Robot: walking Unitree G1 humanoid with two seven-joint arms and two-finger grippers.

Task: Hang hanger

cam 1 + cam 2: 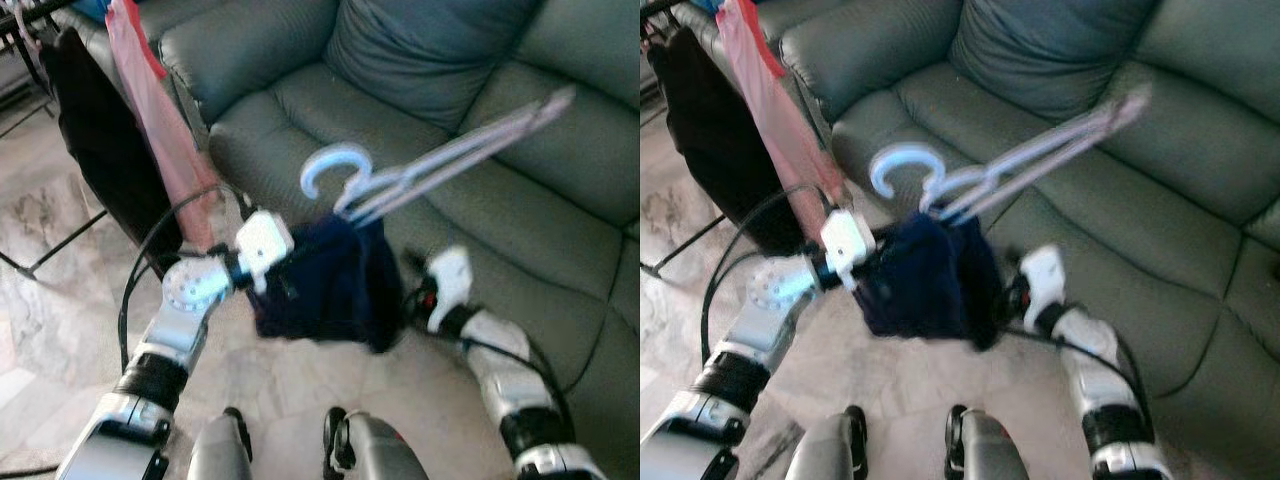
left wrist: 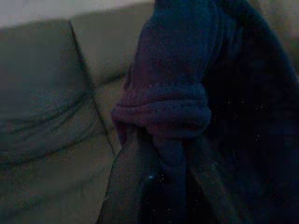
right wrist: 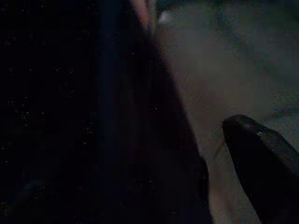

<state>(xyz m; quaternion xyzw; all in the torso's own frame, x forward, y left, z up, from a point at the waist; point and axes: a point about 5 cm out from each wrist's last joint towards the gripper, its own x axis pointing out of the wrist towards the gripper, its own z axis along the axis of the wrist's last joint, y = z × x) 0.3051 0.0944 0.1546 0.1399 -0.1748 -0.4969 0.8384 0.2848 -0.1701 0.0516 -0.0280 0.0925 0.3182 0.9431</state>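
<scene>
Fingers of the left gripper [image 2: 159,186] are being closed on a bunched fold of dark navy cloth [image 1: 335,280], as seen in the left wrist view, where the fabric is being pinched between them. The cloth is being held up in front of a grey-green sofa [image 1: 480,150], between the two silver arms. A pale hanger [image 1: 420,170] is being carried tilted above the cloth, its hook [image 1: 330,165] pointing toward the robot's left and its long bar rising toward the right over the sofa seat; the cloth is draped from its lower end. The right gripper [image 1: 420,290] is being kept just beside the right edge of the cloth; one black finger [image 3: 261,163] is seen in the dim right wrist view next to the dark fabric, and whether those fingers are wide or narrow cannot be told. At far left, a pink garment [image 1: 160,120] and a black garment [image 1: 95,140] are hanging on a rack [image 1: 60,245] over a marble floor [image 1: 50,330].
</scene>
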